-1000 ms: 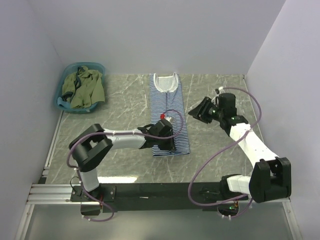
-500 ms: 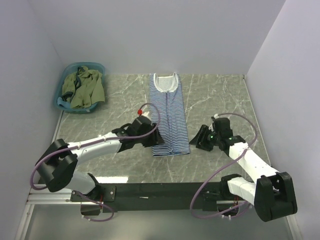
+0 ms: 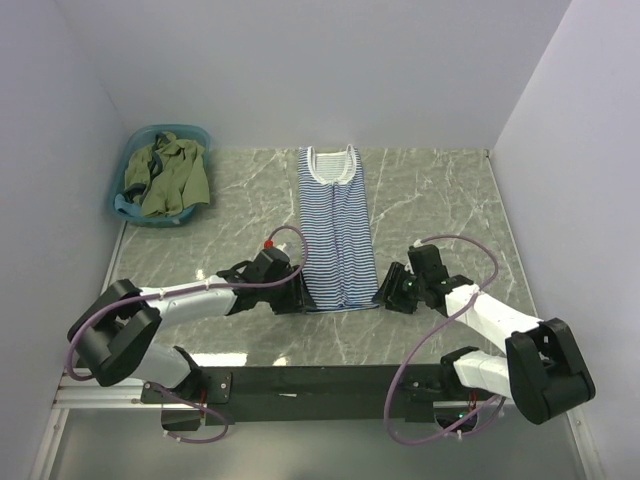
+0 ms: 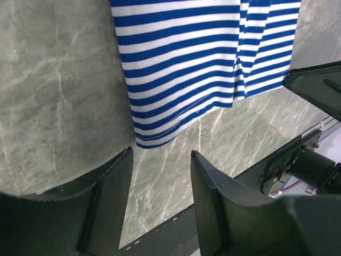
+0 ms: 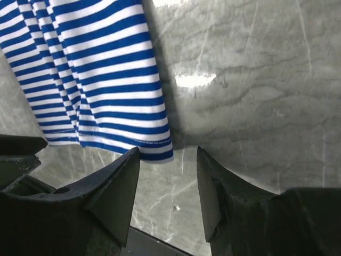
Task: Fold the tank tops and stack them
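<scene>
The navy-and-white striped tank top (image 3: 335, 225) lies flat on the marble table as a long narrow strip, neck at the far end. My left gripper (image 3: 297, 297) is low at its near left hem corner, open, with the hem (image 4: 154, 136) just beyond its fingertips (image 4: 161, 152). My right gripper (image 3: 386, 292) is at the near right corner, open, and the hem corner (image 5: 160, 152) lies at the mouth of its jaws (image 5: 167, 150). Neither holds anything. The olive green tank top (image 3: 172, 178) is crumpled in the basin.
The teal plastic basin (image 3: 200, 135) stands at the back left corner against the wall. A black mounting rail (image 3: 320, 380) runs along the near table edge just behind both grippers. White walls close in the left, back and right sides.
The left gripper opened and slid off the shirt to its near left hem corner. The right arm swung from the far right down to the near right hem corner.
</scene>
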Tool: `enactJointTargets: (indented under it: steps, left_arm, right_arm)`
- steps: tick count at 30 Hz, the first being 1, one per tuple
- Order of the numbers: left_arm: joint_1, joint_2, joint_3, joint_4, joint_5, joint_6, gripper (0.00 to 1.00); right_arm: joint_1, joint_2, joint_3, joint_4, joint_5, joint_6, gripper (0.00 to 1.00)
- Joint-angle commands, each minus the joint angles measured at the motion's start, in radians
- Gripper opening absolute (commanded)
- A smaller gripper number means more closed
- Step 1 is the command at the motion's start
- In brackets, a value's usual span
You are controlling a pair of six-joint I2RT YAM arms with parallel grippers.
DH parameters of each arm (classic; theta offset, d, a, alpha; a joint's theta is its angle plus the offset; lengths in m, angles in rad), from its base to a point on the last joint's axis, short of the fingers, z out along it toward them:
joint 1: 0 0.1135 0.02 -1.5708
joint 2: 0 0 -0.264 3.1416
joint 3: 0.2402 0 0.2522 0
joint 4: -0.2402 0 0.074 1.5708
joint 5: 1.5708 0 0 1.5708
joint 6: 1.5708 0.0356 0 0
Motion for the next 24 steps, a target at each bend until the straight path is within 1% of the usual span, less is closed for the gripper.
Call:
enactJointTargets:
  steps: [1,8,13,16,20,22,24]
  left_arm:
    - [0.005,0.016,-0.013,0.056,-0.009,-0.026,0.52]
    - [0.005,0.078,-0.022,0.062,-0.057,-0.037,0.49]
    - [0.005,0.11,-0.02,0.05,-0.095,-0.033,0.47]
    - [0.003,0.116,-0.026,0.032,-0.113,-0.029,0.41]
    - [0.0,0.115,-0.048,0.033,-0.133,-0.036,0.38]
    - [-0.001,0.133,-0.039,0.028,-0.141,-0.028,0.37]
    - [-0.009,0.145,-0.025,0.021,-0.144,-0.019,0.32]
  right_arm:
    - [0.011,0.019,-0.005,0.068,0.046,0.017,0.54]
    - [0.008,0.027,-0.012,0.089,0.061,0.023,0.53]
    - [0.029,0.047,-0.016,0.102,0.057,0.022,0.5]
    - [0.043,0.053,-0.022,0.099,0.07,0.017,0.48]
    - [0.046,0.056,-0.042,0.112,0.063,0.017,0.46]
    - [0.048,0.062,-0.043,0.112,0.063,0.011,0.44]
    - [0.052,0.067,-0.04,0.109,0.066,0.005,0.4]
